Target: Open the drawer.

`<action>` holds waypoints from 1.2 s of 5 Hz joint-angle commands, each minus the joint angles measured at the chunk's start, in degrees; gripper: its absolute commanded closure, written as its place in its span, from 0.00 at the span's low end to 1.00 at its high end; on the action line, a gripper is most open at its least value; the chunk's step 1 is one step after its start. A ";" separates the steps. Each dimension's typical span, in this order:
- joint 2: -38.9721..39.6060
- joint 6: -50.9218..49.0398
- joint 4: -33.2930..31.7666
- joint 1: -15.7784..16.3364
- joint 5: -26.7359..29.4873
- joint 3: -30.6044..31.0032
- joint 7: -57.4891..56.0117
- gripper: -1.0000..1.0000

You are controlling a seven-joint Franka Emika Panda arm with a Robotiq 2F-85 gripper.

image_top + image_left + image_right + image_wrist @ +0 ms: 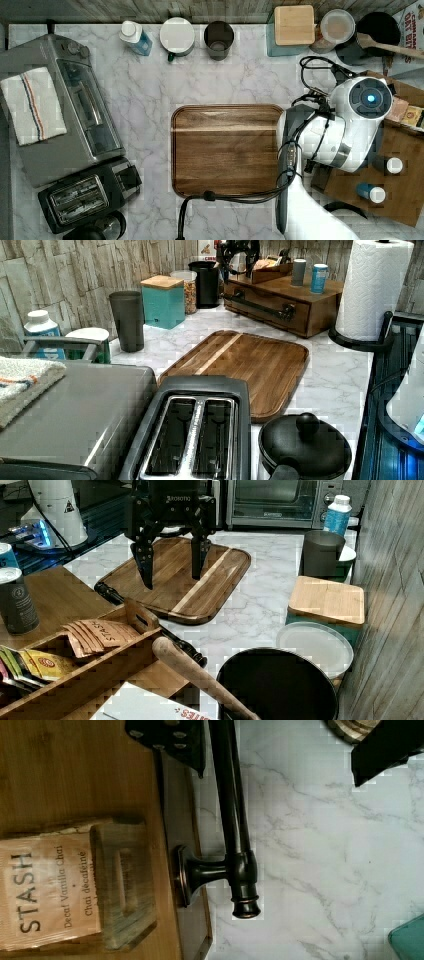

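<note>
The drawer (280, 315) is the front of a brown wooden cabinet (395, 200) at the top view's right edge. A long black bar handle (234, 810) runs across its front, seen also as the handle (182, 647) and the handle (257, 306). My gripper (172, 580) is open and points down, hanging above the handle's far end. In the wrist view the gripper (280, 740) straddles the bar: one finger (175, 735) is over the drawer front and the other finger (385, 745) is over the marble. Neither touches the bar. The arm (350, 125) covers this spot from above.
A dark wood cutting board (227, 150) lies beside the cabinet. On the cabinet stand a tea-bag box (95, 645) and cans (318, 277). A teal canister (327, 607), a black pot (277, 685) with a wooden spoon (195, 675), a paper towel roll (372, 290), a toaster (85, 195) and a toaster oven (60, 110) stand around.
</note>
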 commanded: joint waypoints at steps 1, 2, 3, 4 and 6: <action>1.89 -7.09 3.56 2.22 -12.82 -2.57 4.88 0.00; 1.19 -4.78 1.14 1.22 -11.19 -3.45 3.97 0.00; -0.34 1.05 -3.79 0.65 -10.31 -3.46 6.12 0.00; -0.28 4.63 -6.52 1.14 -9.96 -3.65 9.42 0.00; 2.87 9.92 -7.92 0.41 -9.90 -3.88 8.98 0.00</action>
